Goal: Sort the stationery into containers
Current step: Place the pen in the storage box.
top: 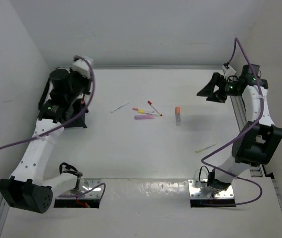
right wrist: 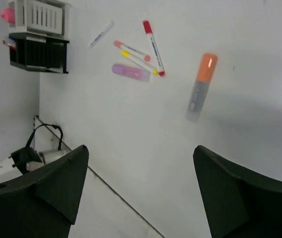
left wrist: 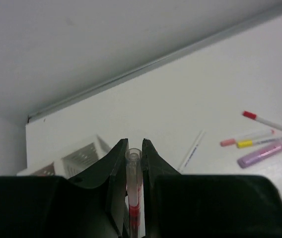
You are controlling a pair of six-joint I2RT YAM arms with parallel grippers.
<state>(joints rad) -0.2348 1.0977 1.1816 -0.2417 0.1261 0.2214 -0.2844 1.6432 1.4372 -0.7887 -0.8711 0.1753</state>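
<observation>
Stationery [top: 145, 117]: early days in the sort. Pinched tight in the left gripper [left wrist: 134, 147], one clear pen [left wrist: 134, 198] with red bands, long axis crosswise to the fingers, open end poking up, near the white bin [left wrist: 79, 157]. Seemingly stowed: a pink piece [right wrist: 7, 14] at that bin, beside the black organizer [right wrist: 39, 52]. Left on the table [top: 131, 158]: white pen [top: 120, 107], thin markers [right wrist: 152, 44], lilac highlighter [right wrist: 130, 72], orange-capped highlighter [top: 177, 115], yellow pencil [top: 206, 148]. Right gripper [right wrist: 140, 153] spread wide, holding nothing.

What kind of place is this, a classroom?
More likely a robot test bench: two white robot arms bolted to a plain white table, bare white walls around it, and coloured marker pens laid out. The left claw grips a clear red-marked pen.
</observation>
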